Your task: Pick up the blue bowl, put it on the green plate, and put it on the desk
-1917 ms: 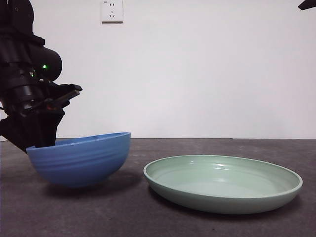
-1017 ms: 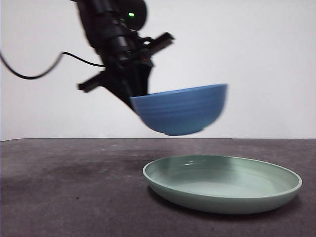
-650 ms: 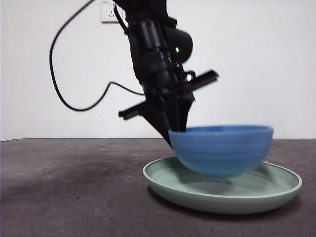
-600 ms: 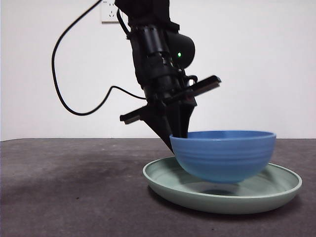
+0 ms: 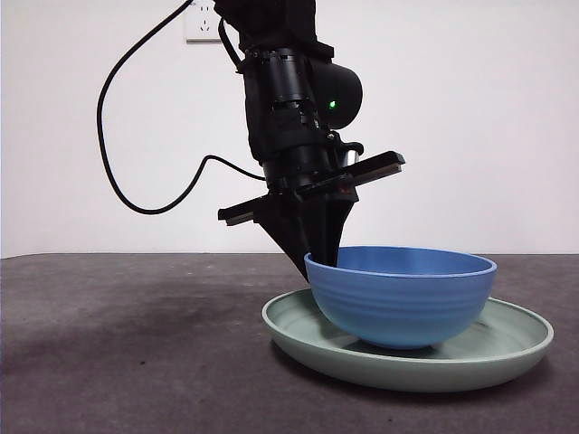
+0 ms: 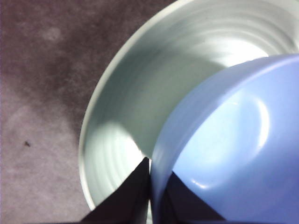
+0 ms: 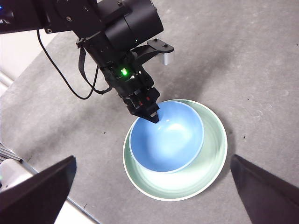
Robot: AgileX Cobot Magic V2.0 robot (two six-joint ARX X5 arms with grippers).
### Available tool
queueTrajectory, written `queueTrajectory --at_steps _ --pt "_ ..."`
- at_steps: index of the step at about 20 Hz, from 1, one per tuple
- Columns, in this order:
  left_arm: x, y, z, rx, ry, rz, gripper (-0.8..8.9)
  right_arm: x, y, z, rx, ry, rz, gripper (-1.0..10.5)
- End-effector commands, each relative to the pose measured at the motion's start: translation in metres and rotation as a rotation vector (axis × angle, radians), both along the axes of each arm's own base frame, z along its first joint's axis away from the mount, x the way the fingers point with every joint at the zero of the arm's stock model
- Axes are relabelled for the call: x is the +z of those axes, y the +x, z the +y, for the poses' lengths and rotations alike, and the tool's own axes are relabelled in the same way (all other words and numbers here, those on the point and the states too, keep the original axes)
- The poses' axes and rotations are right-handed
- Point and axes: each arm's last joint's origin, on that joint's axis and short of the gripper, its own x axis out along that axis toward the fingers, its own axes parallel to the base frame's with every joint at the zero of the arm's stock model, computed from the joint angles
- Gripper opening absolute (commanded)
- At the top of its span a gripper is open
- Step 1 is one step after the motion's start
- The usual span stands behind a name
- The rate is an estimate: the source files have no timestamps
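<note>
Bowl [image 5: 401, 297] sits in the plate [image 5: 507, 348] on the tabletop [image 5: 136, 362] — left gripper [image 6: 150, 186] clamped on its rim, one jaw inside, one outside. Placing looks done; release and retreat are left — right gripper [image 7: 149, 196] hangs high above, jaws wide apart.

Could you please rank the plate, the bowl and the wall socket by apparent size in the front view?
1. Plate, widest.
2. Bowl, narrower but taller, held at its rim by the left gripper.
3. Socket, smallest, though farther away and partly hidden.
</note>
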Motion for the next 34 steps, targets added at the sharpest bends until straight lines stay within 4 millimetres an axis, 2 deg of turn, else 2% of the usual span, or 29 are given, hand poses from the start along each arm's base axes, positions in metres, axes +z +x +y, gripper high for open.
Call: queueTrajectory --at_steps 1,3,6,8,11,16,20,24,30,32,34 --pt "-0.004 0.001 -0.008 -0.024 -0.005 -0.006 0.21 0.006 -0.002 0.000 0.009 0.002 -0.027 5.5" --pt "-0.004 0.002 -0.009 -0.024 -0.012 -0.013 0.68 0.006 -0.002 0.000 0.009 0.002 -0.027 5.4" --pt "-0.004 0.003 -0.009 -0.016 -0.018 -0.018 3.52 0.006 -0.002 0.000 0.009 0.002 -0.027 5.4" --pt "-0.001 0.003 -0.009 -0.014 -0.020 -0.020 4.39 0.006 -0.002 0.000 0.009 0.002 -0.027 5.4" --pt "0.015 0.007 -0.007 -0.037 -0.024 -0.038 4.42 0.006 -0.002 0.000 0.009 0.002 -0.027 5.4" --pt "0.073 0.014 0.008 -0.028 -0.006 -0.108 4.42 0.005 -0.003 0.000 0.009 -0.001 -0.007 5.5" --pt "0.114 0.006 0.023 -0.029 -0.043 -0.180 4.58 0.004 -0.003 0.000 0.008 -0.003 0.005 5.5" --pt "0.160 -0.017 0.043 -0.039 -0.100 -0.256 6.02 0.004 -0.003 0.000 0.005 -0.004 0.006 5.5" --pt "0.247 -0.083 0.087 -0.087 -0.254 -0.463 5.98 -0.004 0.001 -0.004 -0.134 -0.097 0.090 5.5" --pt "0.266 -0.106 0.102 -0.113 -0.295 -0.521 5.97 -0.005 0.005 -0.004 -0.161 -0.124 0.108 5.4" --pt "0.277 -0.128 0.118 -0.139 -0.318 -0.555 5.96 -0.009 0.013 -0.005 -0.199 -0.167 0.147 5.5"
